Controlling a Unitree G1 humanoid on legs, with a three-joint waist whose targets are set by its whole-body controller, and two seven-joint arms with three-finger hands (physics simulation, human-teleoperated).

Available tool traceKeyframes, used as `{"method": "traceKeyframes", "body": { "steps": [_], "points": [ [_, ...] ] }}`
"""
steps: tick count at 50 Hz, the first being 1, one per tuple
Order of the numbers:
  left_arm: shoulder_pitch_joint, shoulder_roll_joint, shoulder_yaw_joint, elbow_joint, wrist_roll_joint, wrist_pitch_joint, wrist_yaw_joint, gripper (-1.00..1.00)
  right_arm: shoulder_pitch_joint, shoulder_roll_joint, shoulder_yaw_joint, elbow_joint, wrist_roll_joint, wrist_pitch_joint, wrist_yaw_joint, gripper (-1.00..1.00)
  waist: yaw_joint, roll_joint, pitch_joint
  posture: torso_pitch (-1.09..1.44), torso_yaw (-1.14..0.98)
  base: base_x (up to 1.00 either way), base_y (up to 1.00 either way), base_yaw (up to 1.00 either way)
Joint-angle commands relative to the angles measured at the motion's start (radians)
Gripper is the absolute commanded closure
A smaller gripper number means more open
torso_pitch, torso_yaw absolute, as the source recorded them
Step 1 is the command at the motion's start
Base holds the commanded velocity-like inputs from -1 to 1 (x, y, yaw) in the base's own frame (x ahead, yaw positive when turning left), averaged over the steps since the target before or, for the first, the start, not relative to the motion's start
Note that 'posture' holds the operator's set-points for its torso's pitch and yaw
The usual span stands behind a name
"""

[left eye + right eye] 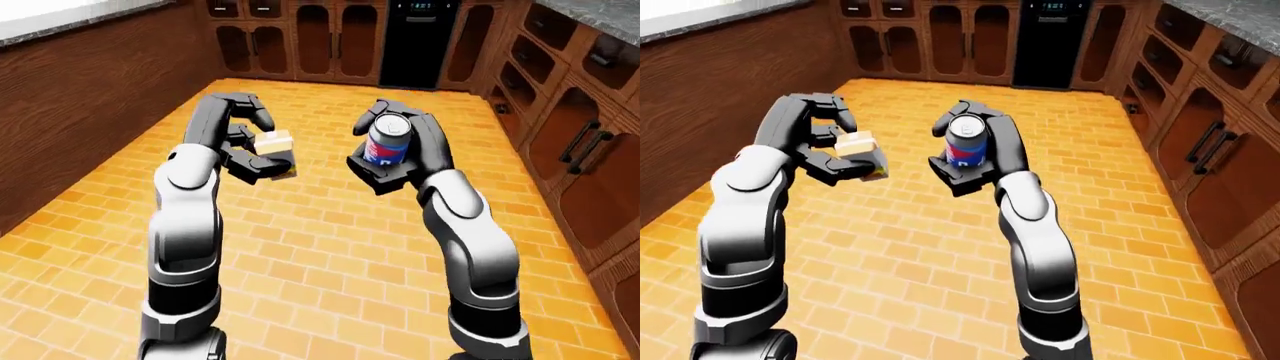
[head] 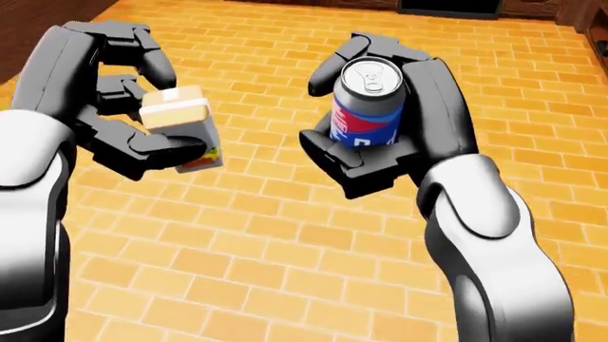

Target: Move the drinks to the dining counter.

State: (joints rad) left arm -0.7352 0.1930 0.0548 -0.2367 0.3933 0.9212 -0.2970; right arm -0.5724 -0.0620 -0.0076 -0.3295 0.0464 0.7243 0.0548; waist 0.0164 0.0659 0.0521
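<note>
My right hand (image 2: 375,135) is shut on an upright blue, red and white soda can (image 2: 368,103) with a silver top, held at chest height right of the head view's centre. To its left my left hand (image 2: 128,107) is shut on a small tan-topped drink carton (image 2: 180,121), tilted a little, fingers wrapped round its sides. Both drinks hang over the orange brick floor (image 2: 276,242). The eye views show the same pair, the can (image 1: 388,142) and the carton (image 1: 273,146), held side by side and apart.
Dark wooden cabinets (image 1: 300,45) line the top of the left-eye view, with a black appliance (image 1: 415,41) among them. More cabinets with handles (image 1: 580,142) run down the right. A brown wall (image 1: 90,97) under a pale counter edge stands at the left.
</note>
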Motion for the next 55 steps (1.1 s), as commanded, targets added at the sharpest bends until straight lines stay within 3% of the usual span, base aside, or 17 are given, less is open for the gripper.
{"method": "traceKeyframes", "body": {
  "steps": [1,3,6,8,17,19,20,21,23,28,31,32,33,44,49,50,55],
  "points": [
    [-0.051,0.008,0.006,-0.059,0.0,-0.043,0.007,1.0,-0.049,-0.007,-0.023,-0.055,-0.003,-0.056,-0.012,1.0,-0.003,0.002,-0.041,0.0,0.0,1.0,0.0,0.0],
    [-0.049,0.01,0.01,-0.061,-0.002,-0.044,0.007,1.0,-0.043,-0.005,-0.014,-0.071,-0.001,-0.05,-0.003,1.0,0.007,0.007,-0.02,0.0,0.0,0.94,0.16,0.0],
    [-0.047,0.013,0.012,-0.071,-0.003,-0.039,0.005,1.0,-0.04,0.001,-0.008,-0.073,-0.005,-0.051,0.0,1.0,0.019,-0.041,-0.061,0.0,0.0,0.16,0.0,1.0],
    [-0.046,0.016,0.014,-0.081,-0.003,-0.031,0.002,1.0,-0.042,0.003,-0.007,-0.079,-0.007,-0.043,0.003,1.0,-0.002,-0.159,-0.039,0.0,0.0,0.04,0.0,1.0],
    [-0.048,0.028,0.023,-0.077,-0.013,-0.035,0.005,1.0,-0.06,0.0,-0.003,-0.107,-0.022,0.001,0.019,1.0,0.001,-0.077,-0.005,0.0,0.0,0.04,0.0,1.0],
    [-0.051,0.032,0.023,-0.079,-0.013,-0.031,0.003,1.0,-0.062,0.001,0.003,-0.101,-0.031,0.002,0.022,1.0,0.022,0.05,-0.014,0.0,0.0,0.04,0.0,1.0],
    [-0.053,0.032,0.022,-0.075,-0.014,-0.033,0.004,1.0,-0.063,0.001,0.018,-0.093,-0.046,-0.001,0.025,1.0,0.017,0.061,-0.021,0.0,0.0,0.03,0.0,1.0],
    [-0.055,0.031,0.022,-0.08,-0.013,-0.024,0.003,1.0,-0.07,0.005,0.018,-0.095,-0.052,0.007,0.029,1.0,0.038,0.015,-0.03,0.0,0.0,0.03,0.0,1.0],
    [-0.052,0.031,0.019,-0.084,-0.013,-0.02,0.002,1.0,-0.075,0.007,0.016,-0.092,-0.062,0.008,0.035,1.0,0.053,0.003,-0.056,0.0,0.0,0.03,0.0,1.0],
    [-0.052,0.034,0.021,-0.083,-0.01,-0.021,-0.003,1.0,-0.105,0.009,0.017,-0.068,-0.091,0.012,0.045,1.0,0.022,-0.062,-0.04,0.0,0.0,0.03,0.0,1.0],
    [-0.056,0.035,0.02,-0.081,-0.009,-0.02,-0.006,1.0,-0.129,0.011,0.023,-0.03,-0.116,-0.001,0.053,1.0,-0.012,-0.18,-0.075,0.0,0.0,0.03,0.0,1.0],
    [-0.056,0.035,0.022,-0.079,-0.01,-0.022,-0.005,1.0,-0.131,0.014,0.023,-0.029,-0.119,-0.001,0.055,1.0,-0.011,-0.136,-0.041,0.0,0.0,0.04,0.0,1.0],
    [-0.055,0.036,0.023,-0.076,-0.01,-0.026,-0.005,1.0,-0.13,0.016,0.024,-0.025,-0.123,-0.006,0.057,1.0,-0.019,-0.139,-0.037,0.0,0.0,0.04,0.0,1.0],
    [-0.062,0.046,0.034,-0.086,-0.024,-0.009,-0.004,1.0,-0.146,0.023,0.019,-0.025,-0.135,0.0,0.07,1.0,0.012,-0.065,-0.036,0.0,0.0,0.03,0.0,1.0],
    [-0.065,0.051,0.034,-0.081,-0.029,-0.011,0.0,1.0,-0.151,0.025,0.019,-0.029,-0.134,0.005,0.073,1.0,0.012,0.006,-0.052,0.0,0.0,0.03,0.0,1.0],
    [-0.065,0.05,0.033,-0.081,-0.03,-0.011,0.001,1.0,-0.149,0.026,0.019,-0.031,-0.134,0.005,0.073,1.0,0.012,-0.003,-0.022,0.0,0.0,0.05,0.0,1.0],
    [-0.057,0.042,0.027,-0.075,-0.032,-0.022,0.007,1.0,-0.142,0.027,0.011,-0.032,-0.118,0.004,0.069,1.0,0.027,-0.038,-0.038,0.0,0.0,0.03,0.0,1.0]
  ]
}}
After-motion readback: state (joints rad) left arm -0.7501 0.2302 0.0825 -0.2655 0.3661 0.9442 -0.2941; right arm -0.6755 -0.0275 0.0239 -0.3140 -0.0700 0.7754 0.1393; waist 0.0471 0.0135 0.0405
